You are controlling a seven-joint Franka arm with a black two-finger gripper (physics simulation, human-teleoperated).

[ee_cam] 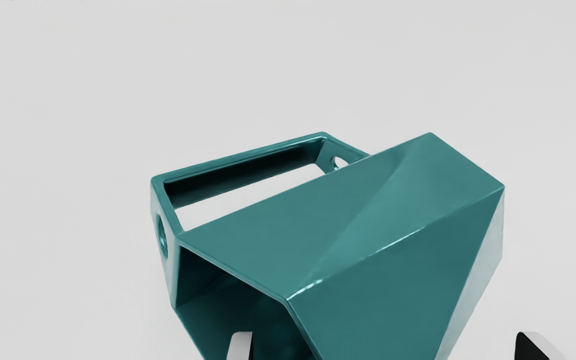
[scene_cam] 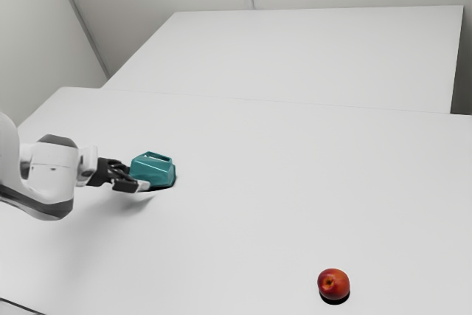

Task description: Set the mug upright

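Exterior view: high, well back, facing down across worktop (scene_cam: 251, 212) to far edge. Wrist view: close, facing down. Both share mug (ee_cam: 358, 235).

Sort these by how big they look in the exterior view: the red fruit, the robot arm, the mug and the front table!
1. Front table
2. Robot arm, though part is cut off
3. Mug
4. Red fruit, a bit smaller than the mug

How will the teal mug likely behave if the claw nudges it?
Lying on its side, the mug would probably slide or flop from facet to facet rather than roll smoothly, as its walls are flat-faced. The jutting handle would likely check rolling too. Its glossy highlights suggest a smooth surface that could slip against the claw.
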